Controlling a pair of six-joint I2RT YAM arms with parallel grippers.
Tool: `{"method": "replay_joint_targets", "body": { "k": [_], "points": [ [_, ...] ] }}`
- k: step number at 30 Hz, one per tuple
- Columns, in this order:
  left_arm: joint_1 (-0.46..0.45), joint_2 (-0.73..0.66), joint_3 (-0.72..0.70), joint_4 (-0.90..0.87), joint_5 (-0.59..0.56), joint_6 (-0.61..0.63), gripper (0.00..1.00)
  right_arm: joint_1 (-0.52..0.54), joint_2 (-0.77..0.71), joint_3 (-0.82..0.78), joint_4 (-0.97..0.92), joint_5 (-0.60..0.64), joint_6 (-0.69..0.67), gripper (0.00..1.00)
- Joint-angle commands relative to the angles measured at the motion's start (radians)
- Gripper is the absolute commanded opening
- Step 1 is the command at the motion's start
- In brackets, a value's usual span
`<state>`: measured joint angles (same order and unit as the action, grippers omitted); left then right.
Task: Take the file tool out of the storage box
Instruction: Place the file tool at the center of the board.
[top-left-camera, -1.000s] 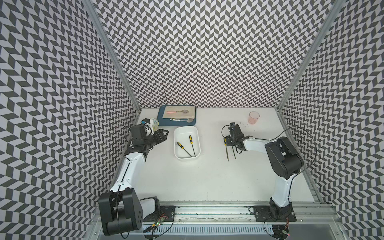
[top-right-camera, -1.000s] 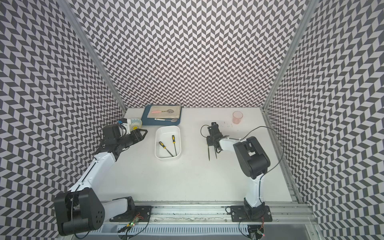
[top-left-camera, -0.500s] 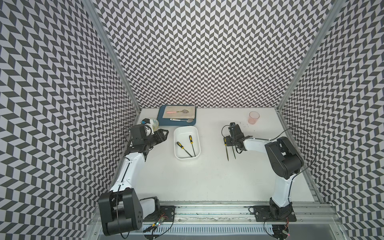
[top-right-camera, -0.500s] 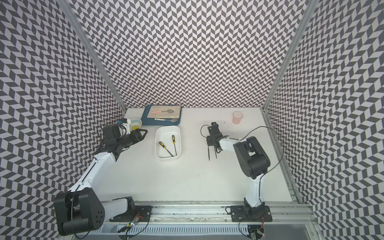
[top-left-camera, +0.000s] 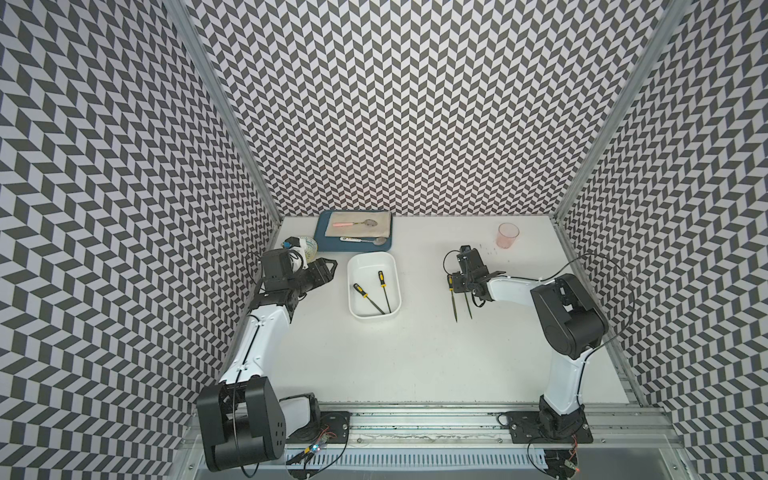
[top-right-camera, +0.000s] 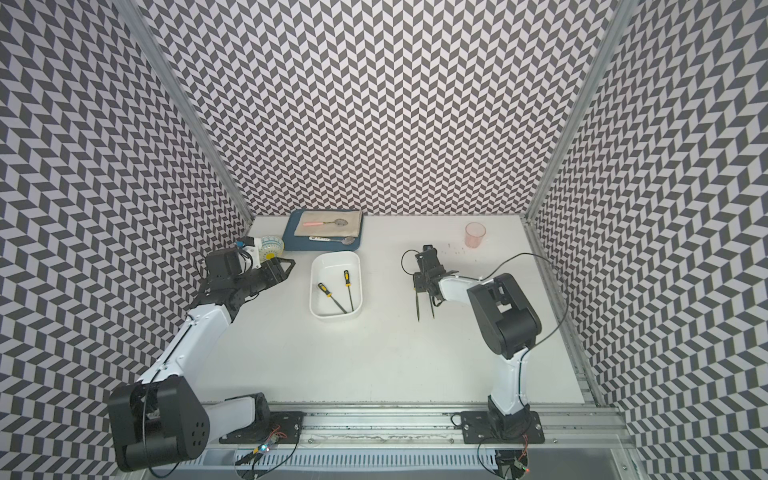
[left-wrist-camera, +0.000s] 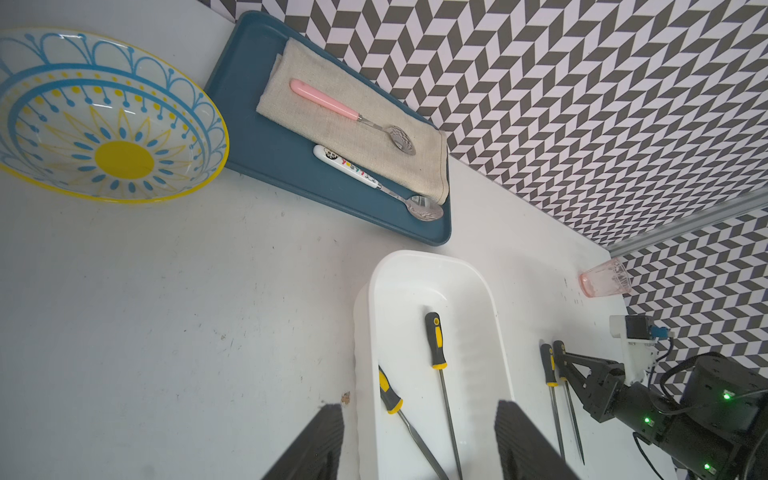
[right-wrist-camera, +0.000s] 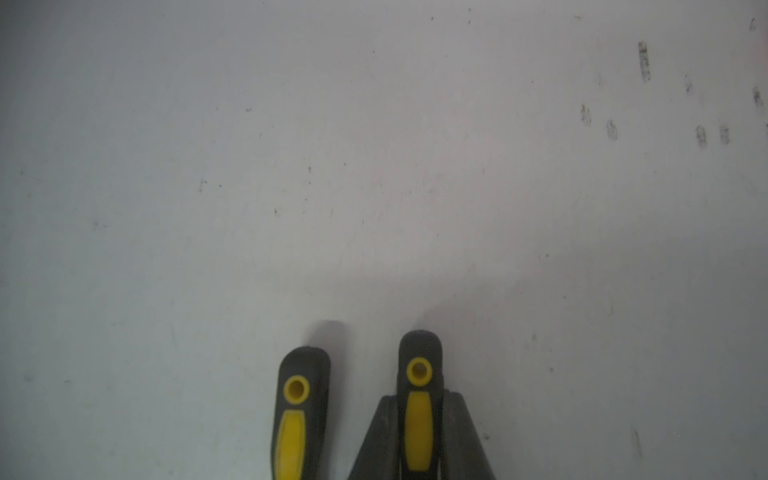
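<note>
The right claw is clamped narrowly on the black-and-yellow handle of the held file, one finger on each side of the grip and the butt end poking out past the fingertips. In a top view the held file is well clear of the storage box, out on the right half of the tabletop, its thin shaft running back under the claw toward the front edge; whether it rests on the surface or hangs just above it I cannot tell. Just beside it, on the side nearer the box and almost parallel, lies the second file, free of the claw and flat on the tabletop. Inside the white storage box are two more: the slanted file and the straighter file, handles toward the back wall and tips nearly meeting at the front end. The left claw stands wide with nothing between its fingers, near the box's left wall but apart from it. Behind the box sits the dark blue tray, with the patterned bowl to its left, and the pink cup stands at the far right
</note>
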<state>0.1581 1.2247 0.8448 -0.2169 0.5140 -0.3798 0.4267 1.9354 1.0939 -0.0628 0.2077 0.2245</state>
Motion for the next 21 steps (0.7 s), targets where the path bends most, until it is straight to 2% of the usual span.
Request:
{"method": "replay_joint_targets", "body": {
  "k": [1,21],
  "points": [
    [0.006,-0.01,-0.002,0.014,0.007,0.004,0.63,-0.007,-0.042,0.011,0.005,-0.003,-0.003,0.0],
    [0.004,-0.012,0.0,0.015,0.011,0.003,0.63,-0.014,-0.018,0.049,-0.007,-0.003,-0.003,0.0]
  ]
}}
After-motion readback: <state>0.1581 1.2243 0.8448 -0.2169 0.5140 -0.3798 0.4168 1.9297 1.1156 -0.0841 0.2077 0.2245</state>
